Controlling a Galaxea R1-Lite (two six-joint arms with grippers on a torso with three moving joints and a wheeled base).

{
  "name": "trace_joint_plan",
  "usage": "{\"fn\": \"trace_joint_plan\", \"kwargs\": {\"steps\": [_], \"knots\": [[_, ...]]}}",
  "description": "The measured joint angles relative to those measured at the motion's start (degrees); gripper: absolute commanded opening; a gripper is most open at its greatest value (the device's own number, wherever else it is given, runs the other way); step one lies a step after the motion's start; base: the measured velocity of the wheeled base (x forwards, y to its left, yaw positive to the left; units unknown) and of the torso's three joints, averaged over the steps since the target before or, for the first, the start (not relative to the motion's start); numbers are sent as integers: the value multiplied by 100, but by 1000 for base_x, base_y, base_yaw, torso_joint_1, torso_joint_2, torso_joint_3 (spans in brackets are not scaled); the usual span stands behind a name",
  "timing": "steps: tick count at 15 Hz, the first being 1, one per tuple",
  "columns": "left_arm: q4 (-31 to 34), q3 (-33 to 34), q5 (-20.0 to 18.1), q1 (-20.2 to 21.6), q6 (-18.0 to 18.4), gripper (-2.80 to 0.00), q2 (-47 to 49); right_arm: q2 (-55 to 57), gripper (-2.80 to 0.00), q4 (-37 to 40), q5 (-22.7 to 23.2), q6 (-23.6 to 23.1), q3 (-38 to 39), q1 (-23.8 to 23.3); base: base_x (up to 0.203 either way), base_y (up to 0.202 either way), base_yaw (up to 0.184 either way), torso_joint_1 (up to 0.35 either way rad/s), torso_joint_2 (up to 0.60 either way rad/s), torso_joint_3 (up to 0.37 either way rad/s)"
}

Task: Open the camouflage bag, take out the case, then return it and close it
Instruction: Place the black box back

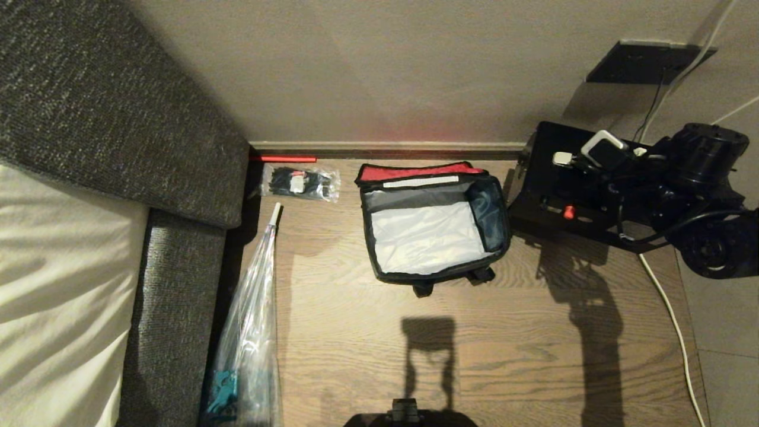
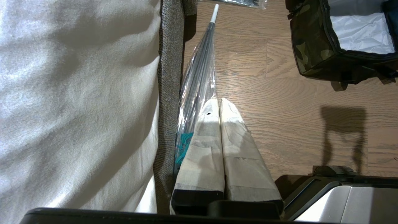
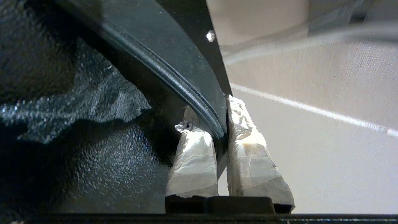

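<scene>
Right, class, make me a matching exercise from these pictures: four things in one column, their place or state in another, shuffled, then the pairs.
Things:
1. camouflage bag
2. case
3. umbrella
4. left gripper

Place or state:
A. shut, holding nothing
B. gripped at its edge by the right gripper
C. open on the floor, nothing inside
D. lying along the sofa

Pairs: 1-C, 2-B, 3-D, 4-A

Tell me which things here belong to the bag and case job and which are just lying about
Part of the job: the camouflage bag, open on the floor; the case, out to its right, its edge pinched in the right gripper.

Lying about: the clear packet, the umbrella, the red stick, the sofa, the white cable. The left gripper is parked, shut.
</scene>
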Motion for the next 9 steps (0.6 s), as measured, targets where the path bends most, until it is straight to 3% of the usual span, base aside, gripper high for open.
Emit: {"fn": "trace_joint_plan", "kwargs": {"steps": [9], "knots": [[0, 0, 2, -2, 1, -280, 0, -485, -280, 1132, 4, 7, -567, 476, 0, 0, 0, 0, 0, 0]]}}
